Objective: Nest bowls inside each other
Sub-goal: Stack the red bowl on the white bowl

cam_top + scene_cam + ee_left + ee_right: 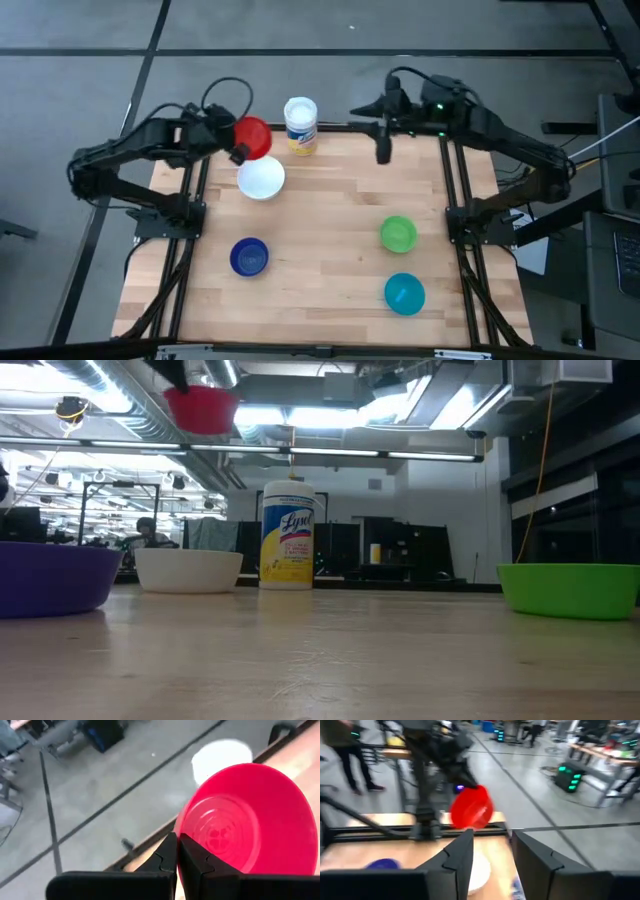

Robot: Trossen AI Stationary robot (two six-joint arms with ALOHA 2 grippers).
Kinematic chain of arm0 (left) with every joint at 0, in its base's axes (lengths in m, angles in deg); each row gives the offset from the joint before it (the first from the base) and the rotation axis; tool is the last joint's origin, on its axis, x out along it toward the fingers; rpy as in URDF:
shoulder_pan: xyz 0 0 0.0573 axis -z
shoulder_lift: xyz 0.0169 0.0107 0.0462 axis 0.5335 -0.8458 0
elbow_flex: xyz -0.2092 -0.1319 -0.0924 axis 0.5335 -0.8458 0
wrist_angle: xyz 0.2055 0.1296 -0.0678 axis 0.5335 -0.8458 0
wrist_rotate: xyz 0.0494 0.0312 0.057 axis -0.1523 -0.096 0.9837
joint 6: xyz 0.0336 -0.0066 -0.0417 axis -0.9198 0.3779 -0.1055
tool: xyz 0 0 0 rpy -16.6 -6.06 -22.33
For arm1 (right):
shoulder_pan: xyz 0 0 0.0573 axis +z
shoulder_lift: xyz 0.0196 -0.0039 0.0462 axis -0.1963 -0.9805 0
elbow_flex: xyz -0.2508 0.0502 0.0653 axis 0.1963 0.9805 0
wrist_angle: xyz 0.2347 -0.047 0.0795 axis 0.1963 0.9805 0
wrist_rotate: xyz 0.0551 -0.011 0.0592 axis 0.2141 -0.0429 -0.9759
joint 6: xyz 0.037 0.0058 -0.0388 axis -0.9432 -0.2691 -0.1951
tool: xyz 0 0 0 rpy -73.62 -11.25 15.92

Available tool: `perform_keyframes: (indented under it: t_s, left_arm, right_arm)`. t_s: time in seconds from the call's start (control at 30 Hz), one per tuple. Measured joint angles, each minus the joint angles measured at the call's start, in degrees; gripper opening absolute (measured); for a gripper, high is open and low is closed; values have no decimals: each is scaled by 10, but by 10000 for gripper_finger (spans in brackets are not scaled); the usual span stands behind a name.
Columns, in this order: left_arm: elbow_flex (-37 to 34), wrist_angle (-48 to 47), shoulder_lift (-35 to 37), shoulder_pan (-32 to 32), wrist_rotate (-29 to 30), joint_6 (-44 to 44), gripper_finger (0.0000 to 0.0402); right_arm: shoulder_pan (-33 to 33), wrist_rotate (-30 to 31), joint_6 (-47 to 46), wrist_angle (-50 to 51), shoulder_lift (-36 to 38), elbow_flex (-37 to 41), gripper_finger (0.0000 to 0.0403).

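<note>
My left gripper [178, 855] is shut on the red bowl [253, 137], which hangs high above the table's far left, beside and over the white bowl [261, 179]. The white bowl, the dark blue bowl [249, 256], the green bowl [398, 234] and the teal bowl [404, 294] each stand apart on their bases on the wooden table. My right gripper [492, 855] is raised at the far edge [383, 148], open, with nothing between its fingers. My left gripper pinches the red bowl's rim [181, 836] on the side nearest the arm. One finger [195, 862] is inside the bowl and the other [167, 855] is outside. The fingers come slanting down from the table's left. The bowl [202, 408] is lifted clear, high above the table.
A tall white wipes container [300, 125] with a blue and yellow label stands at the far edge, just right of the red and white bowls. The table's middle [320, 220] lies bare between the bowls. A person shows in the room beyond.
</note>
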Motion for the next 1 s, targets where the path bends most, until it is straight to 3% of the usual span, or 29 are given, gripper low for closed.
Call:
perform_keyframes:
  t_s: [0.33,0.5,0.7,1.0]
  left_arm:
    - [-161,-19,112,3,-135,53,1]
    - [-259,69,139,3,-182,63,1]
    - [-336,183,110,1,-193,67,1]
    - [-359,250,38,-59,-207,13,1]
  right_arm:
    - [0,-24,-57,21,63,0,135]
    - [-1,-21,-76,31,71,0,144]
    - [-1,-21,-83,35,73,0,136]
    - [-1,-27,-92,36,86,1,122]
